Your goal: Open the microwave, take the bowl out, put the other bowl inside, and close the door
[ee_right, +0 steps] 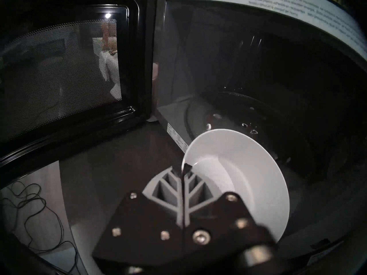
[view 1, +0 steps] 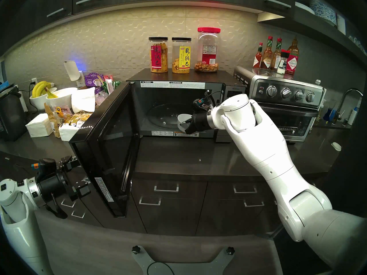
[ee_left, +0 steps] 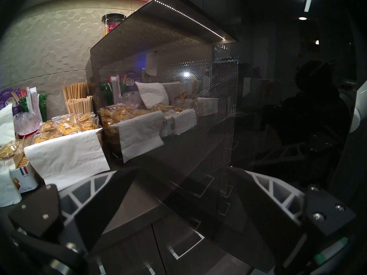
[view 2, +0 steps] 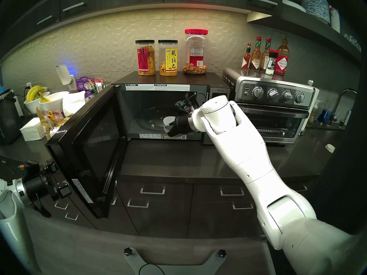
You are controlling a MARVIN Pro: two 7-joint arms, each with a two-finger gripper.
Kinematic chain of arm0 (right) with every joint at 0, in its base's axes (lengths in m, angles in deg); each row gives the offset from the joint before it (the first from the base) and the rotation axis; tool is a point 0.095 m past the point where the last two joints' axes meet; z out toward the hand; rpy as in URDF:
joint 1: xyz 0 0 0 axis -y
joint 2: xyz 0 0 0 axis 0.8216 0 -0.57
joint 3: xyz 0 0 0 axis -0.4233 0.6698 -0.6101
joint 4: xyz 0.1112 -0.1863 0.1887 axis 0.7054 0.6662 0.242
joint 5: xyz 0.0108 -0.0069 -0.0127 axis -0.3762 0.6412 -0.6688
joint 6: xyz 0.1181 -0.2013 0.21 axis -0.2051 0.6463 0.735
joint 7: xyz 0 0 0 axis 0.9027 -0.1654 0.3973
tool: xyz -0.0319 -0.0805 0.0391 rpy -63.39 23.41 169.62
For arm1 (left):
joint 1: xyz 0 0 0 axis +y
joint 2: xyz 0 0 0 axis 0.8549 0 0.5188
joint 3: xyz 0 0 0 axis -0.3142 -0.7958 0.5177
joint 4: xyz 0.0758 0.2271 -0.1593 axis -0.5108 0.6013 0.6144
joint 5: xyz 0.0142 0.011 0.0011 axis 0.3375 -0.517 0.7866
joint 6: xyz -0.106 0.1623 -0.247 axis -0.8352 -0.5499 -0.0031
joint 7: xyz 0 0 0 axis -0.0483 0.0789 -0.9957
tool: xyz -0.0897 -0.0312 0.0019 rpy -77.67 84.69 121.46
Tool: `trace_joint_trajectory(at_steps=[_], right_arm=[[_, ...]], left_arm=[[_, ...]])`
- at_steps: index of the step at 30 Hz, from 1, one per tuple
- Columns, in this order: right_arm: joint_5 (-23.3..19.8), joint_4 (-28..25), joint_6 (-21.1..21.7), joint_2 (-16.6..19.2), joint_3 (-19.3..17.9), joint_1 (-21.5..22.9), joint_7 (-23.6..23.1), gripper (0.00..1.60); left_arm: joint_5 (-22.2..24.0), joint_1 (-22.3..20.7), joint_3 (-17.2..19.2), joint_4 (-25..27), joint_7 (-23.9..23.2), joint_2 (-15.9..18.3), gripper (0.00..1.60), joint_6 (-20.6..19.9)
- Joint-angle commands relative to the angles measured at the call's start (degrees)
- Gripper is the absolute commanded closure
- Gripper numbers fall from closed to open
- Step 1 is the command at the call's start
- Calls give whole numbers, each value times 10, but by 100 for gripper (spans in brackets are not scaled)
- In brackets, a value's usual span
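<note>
Left gripper [ee_left: 178, 199] hangs spread apart beside the swung-out door [view 1: 111, 147]. At the microwave [view 1: 178, 109] mouth, right gripper [ee_right: 183, 167] pinches the tilted white bowl [ee_right: 238, 169] by its rim: level it, clear the sill.

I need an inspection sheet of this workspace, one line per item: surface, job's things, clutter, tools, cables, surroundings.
Surface: dark countertop, bare in front of the microwave.
Job's things: door swung wide open to the left; white bowl, tilted, at the cavity's front opening above the glass turntable; pink bowl not seen.
Clutter: bananas, napkins and snack packets left of the microwave; three jars on top of it.
Tools: right tool shut on the bowl's rim; left tool open, by the door's outer face.
Cables: thin black cable lies loose on the floor.
Surroundings: toaster oven carrying sauce bottles, faucet, drawers below.
</note>
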Motion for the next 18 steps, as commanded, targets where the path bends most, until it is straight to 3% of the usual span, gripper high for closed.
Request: trace_joint_trajectory(at_steps=[1,11,18], right_arm=[[-15,-64,3,34,-20,-11,-26,160],[-35,-120,28,62,-49,-30,-59,160],[-43,-131,34,57,-70,-26,-61,160]], left_arm=[[4,1,-1,8,-6,1,0,1],[4,1,-1,9,-6,1,0,1],[4,1,-1,8,-6,1,0,1]])
